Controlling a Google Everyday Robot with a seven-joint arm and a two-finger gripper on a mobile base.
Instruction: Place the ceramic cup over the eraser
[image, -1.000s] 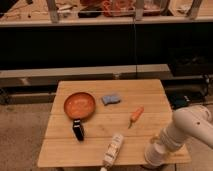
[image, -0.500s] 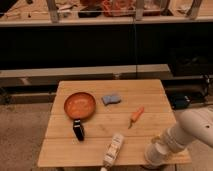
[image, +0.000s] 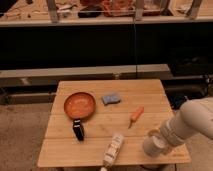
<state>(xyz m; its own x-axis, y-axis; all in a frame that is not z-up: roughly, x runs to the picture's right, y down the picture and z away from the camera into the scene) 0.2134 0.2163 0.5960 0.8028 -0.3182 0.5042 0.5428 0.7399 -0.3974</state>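
At table's right front corner — fingers (image: 156, 144) gripping ceramic cup (image: 151, 143) | eraser (image: 111, 99) well apart

The arm was seen as a thick, smooth, off-white cylindrical shell, rounded at its joints, with a darker seam where two segments met. The gripper (image: 154, 143) was located at the table's near right corner, at the arm's pale, blunt lower end.

The robot's thick white arm (image: 192, 122) enters from the right edge and slopes down and leftward. Its gripper (image: 154, 144) sits low at the lower right, at the near right corner of the counter (image: 145, 90).
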